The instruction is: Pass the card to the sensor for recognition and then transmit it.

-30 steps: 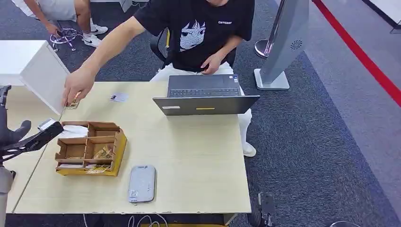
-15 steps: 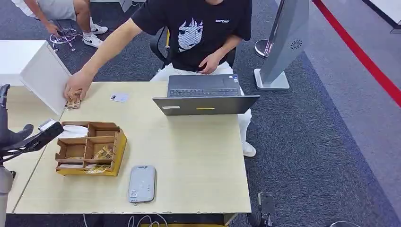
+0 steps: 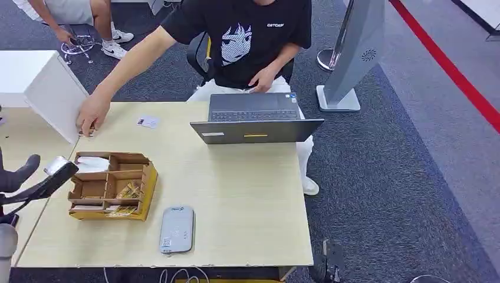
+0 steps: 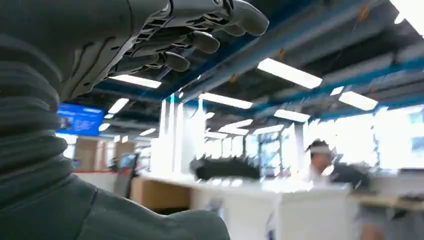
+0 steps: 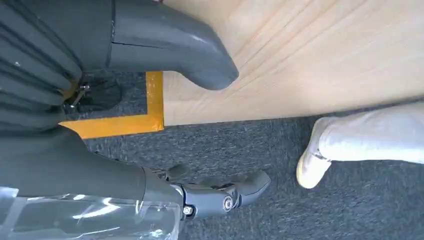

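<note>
A small white card (image 3: 147, 121) lies flat on the far left of the wooden table (image 3: 247, 194). The grey card sensor (image 3: 177, 229) lies near the front edge. My left hand (image 3: 15, 174) hovers off the table's left side, level with the cardboard box. In the left wrist view my left hand (image 4: 150, 40) has its fingers apart from the thumb and holds nothing. My right hand (image 5: 115, 170) hangs low by the table's front right corner, fingers loose and holding nothing. A person's hand (image 3: 91, 115) presses a small brownish card (image 3: 88, 133) onto the table.
A compartmented cardboard box (image 3: 112, 186) sits at the left, behind the sensor. An open laptop (image 3: 256, 121) stands at the far edge in front of the seated person. A white board (image 3: 50, 94) leans at the far left corner. A grey kiosk stand (image 3: 354, 53) rises at the back right.
The person's hand has come down to the table with the brownish card, next to the white board. My left hand has risen slightly higher. The sensor and white card have not moved.
</note>
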